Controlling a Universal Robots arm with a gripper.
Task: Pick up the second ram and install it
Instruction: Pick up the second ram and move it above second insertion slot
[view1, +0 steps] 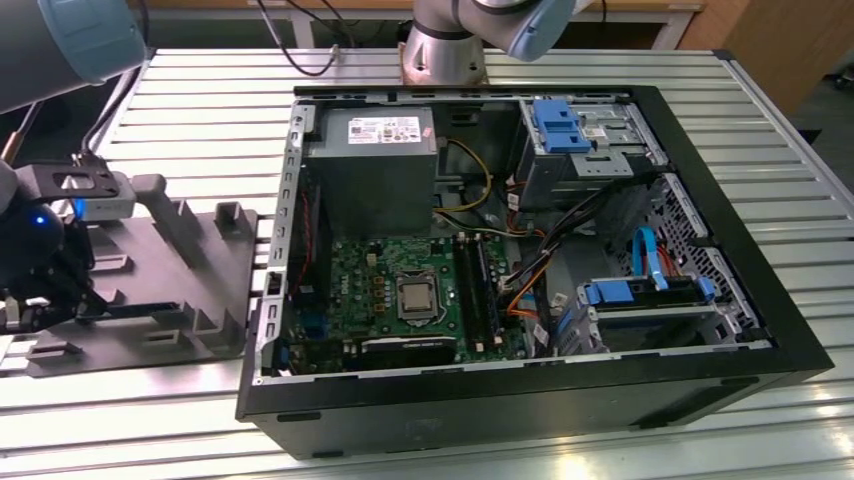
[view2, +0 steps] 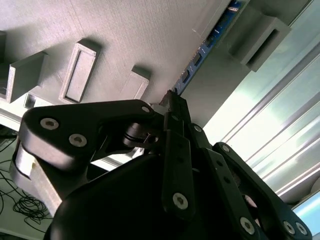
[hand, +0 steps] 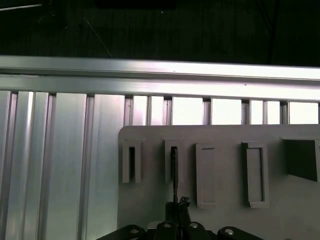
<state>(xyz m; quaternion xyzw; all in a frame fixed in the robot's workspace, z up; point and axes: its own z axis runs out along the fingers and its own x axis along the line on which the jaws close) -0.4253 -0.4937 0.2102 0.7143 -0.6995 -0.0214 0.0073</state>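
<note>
The second ram (view1: 134, 307) is a thin dark stick standing on edge in the slots of the grey holder tray (view1: 174, 255), at the exterior view's left. My gripper (view1: 67, 308) is at the stick's middle. In the second wrist view the black fingers (view2: 175, 125) meet on the middle of the ram (view2: 200, 56), whose board runs away along the tray (view2: 140, 35). The first wrist view shows the ram (hand: 174, 175) edge-on, from a tray slot down into the gripper (hand: 178, 204). The gripper is shut on it.
The open computer case (view1: 747, 330) lies to the exterior view's right of the tray, with its green motherboard (view1: 387, 275) and long black slot rails (view1: 474, 290) inside. Cables (view1: 534, 280) and blue drive brackets (view1: 641, 292) crowd the case's right half. Ribbed aluminium table (view1: 200, 110) surrounds everything.
</note>
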